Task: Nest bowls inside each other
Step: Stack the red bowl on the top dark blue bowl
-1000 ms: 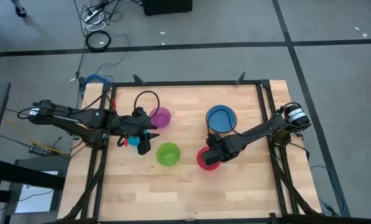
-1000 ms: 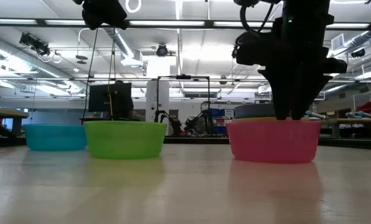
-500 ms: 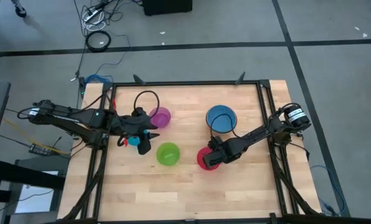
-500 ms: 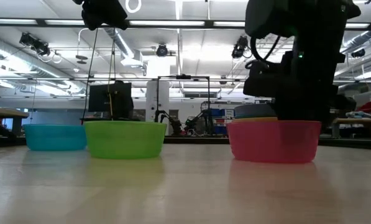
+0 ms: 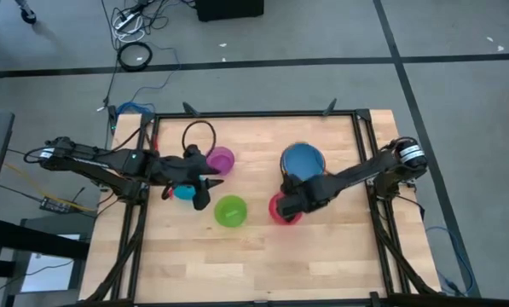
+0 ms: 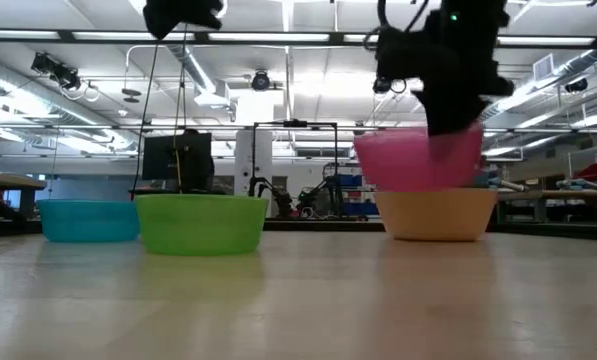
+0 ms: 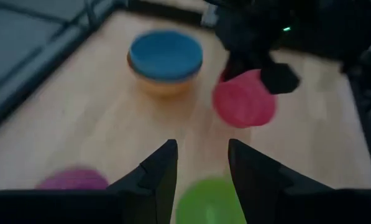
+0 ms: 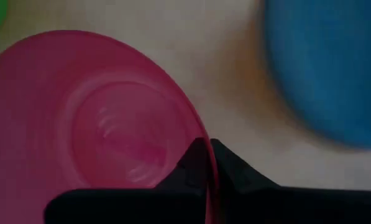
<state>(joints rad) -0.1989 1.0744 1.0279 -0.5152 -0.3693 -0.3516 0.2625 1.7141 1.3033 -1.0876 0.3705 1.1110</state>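
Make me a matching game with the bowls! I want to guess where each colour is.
Bowls:
1. pink-red bowl
2. blue bowl
3. green bowl
4. purple bowl

Places:
A. sitting inside the orange bowl
B. lifted off the table, pinched at its rim by the right gripper
C. on the table beside the left gripper, toward the far edge
D. on the table near the middle, between the two arms

Pairs: 1-B, 2-A, 3-D, 4-C
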